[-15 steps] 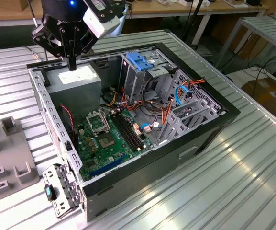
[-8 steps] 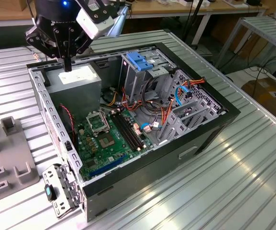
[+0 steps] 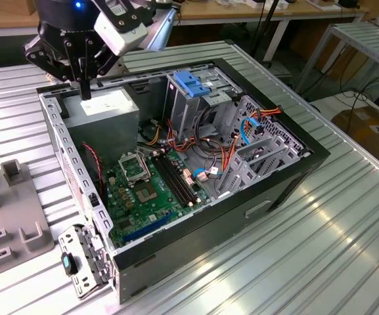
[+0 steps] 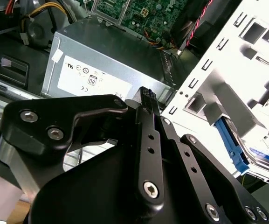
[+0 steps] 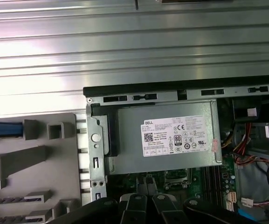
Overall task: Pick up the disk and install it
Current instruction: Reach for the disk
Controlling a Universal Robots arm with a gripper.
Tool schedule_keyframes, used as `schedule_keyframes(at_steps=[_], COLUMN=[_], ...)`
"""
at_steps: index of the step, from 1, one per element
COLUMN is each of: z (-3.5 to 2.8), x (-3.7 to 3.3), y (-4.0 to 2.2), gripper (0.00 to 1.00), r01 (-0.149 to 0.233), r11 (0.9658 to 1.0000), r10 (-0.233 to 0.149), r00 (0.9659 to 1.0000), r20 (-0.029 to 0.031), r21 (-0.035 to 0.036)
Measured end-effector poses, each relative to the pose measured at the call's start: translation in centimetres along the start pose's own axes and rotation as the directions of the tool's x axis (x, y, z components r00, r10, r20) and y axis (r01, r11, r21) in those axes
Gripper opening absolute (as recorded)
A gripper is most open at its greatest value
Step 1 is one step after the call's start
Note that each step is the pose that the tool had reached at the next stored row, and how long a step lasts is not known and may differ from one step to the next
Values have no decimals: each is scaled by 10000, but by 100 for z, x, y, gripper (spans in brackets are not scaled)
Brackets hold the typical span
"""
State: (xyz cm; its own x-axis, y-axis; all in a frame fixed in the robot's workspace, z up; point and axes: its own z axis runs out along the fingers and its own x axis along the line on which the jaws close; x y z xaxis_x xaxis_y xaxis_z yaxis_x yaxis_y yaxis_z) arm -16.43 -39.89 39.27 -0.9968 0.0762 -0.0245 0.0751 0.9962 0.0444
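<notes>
The disk lies in a grey holder beside the computer case, its silver face and blue frame edge partly hidden by the holder's ribs. In the first wrist view a blue edge of the disk shows at the holder. My gripper hangs over the back corner of the open case, just above the grey power-supply box. Its fingers are shut with nothing between them, as both wrist views show. The disk is off to the side of the gripper, apart from it.
Inside the case are the green motherboard, bundled cables and a metal drive cage with a blue latch. The holder stands on the ribbed metal table at the exterior view's left. The case's hinged side frame stands next to it.
</notes>
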Motion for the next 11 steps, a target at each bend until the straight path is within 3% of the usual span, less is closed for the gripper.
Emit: schedule_keyframes(at_steps=[11], z=[-1], x=[136], y=[-10], gripper=[11], r01=[0], r11=[10000], r10=[0], r00=[10000], r20=[0], r21=[0])
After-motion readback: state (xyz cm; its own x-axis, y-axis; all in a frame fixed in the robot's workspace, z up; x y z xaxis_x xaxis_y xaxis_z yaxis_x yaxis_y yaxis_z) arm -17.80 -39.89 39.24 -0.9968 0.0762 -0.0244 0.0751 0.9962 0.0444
